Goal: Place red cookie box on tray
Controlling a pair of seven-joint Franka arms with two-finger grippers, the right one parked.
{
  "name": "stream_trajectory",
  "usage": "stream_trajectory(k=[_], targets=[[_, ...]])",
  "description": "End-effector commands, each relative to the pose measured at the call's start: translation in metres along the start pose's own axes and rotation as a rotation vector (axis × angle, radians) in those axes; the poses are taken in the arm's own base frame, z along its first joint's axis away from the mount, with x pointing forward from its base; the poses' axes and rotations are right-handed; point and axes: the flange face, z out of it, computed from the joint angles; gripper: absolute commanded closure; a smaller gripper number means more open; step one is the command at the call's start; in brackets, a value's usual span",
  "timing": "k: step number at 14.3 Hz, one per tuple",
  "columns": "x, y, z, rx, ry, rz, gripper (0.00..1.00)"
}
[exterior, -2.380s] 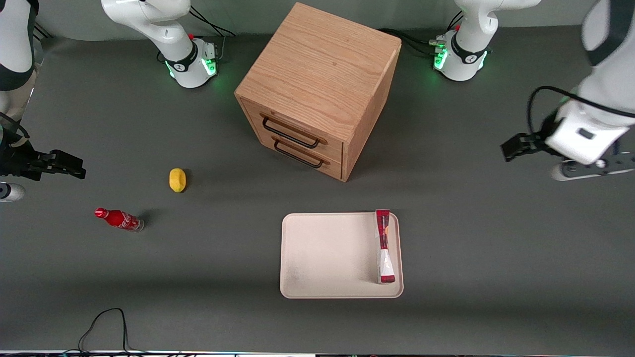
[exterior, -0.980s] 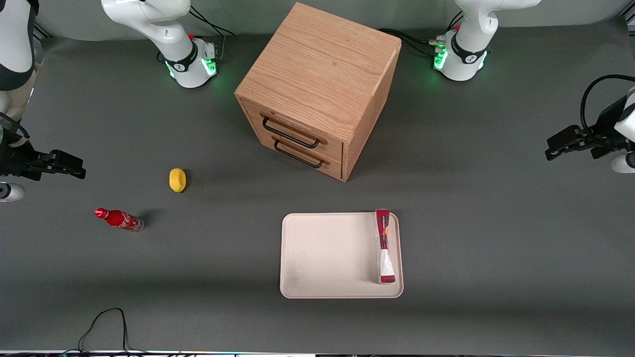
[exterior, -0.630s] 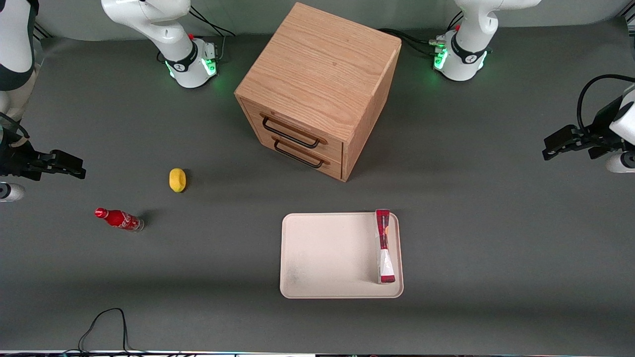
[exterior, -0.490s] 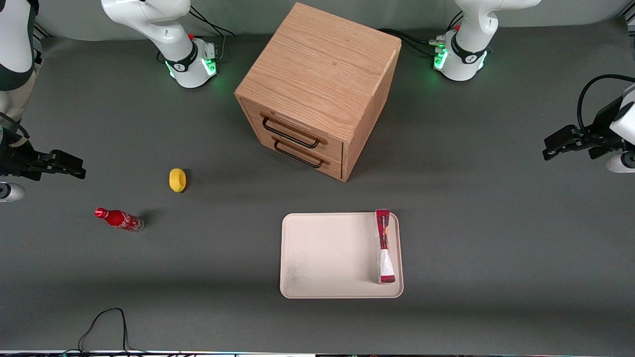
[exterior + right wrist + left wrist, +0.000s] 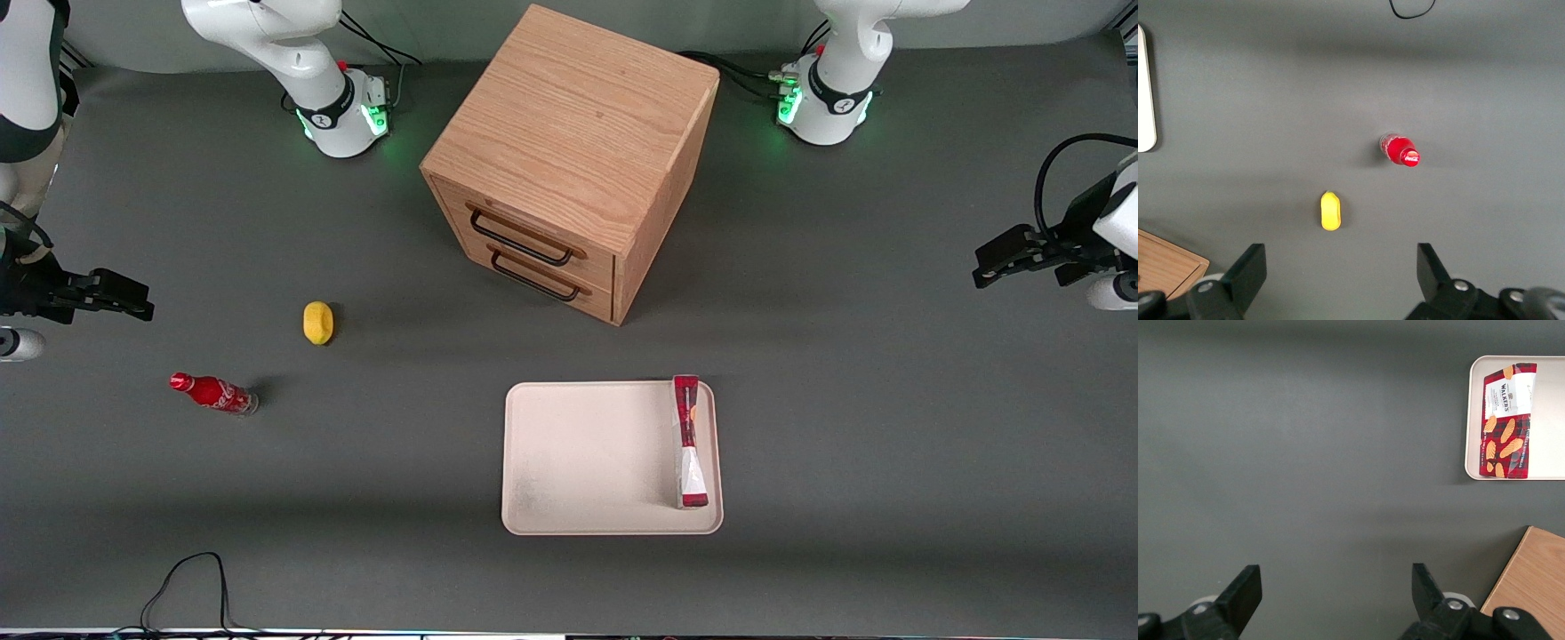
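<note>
The red cookie box (image 5: 1507,420) – printed "WALKERS" – lies on the tray (image 5: 1471,420); the gripper (image 5: 1331,597) hangs well apart, its 2 fingers (image 5: 1245,590) spread, holding nothing.

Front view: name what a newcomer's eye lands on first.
The wooden drawer cabinet dominates mid-table. Nearer the camera, the red cookie box lies in the tray, along its edge toward the working arm. The gripper hangs open, far out at that arm's end of the table.
</note>
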Motion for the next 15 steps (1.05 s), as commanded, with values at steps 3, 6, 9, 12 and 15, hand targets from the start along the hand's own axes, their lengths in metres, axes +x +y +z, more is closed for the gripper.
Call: stream_trajectory(k=[3, 6, 9, 12, 15], targets=[[-0.0049, 0.0037, -0.0049, 0.002, 0.015, -0.010, 0.00], [-0.0058, 0.0009, -0.0023, 0.012, 0.000, -0.015, 0.00], [-0.0097, -0.0038, 0.0022, 0.041, -0.038, -0.028, 0.00], [-0.0111, -0.0046, 0.0010, 0.049, -0.041, -0.029, 0.00], [-0.0111, -0.0046, 0.0010, 0.049, -0.041, -0.029, 0.00]])
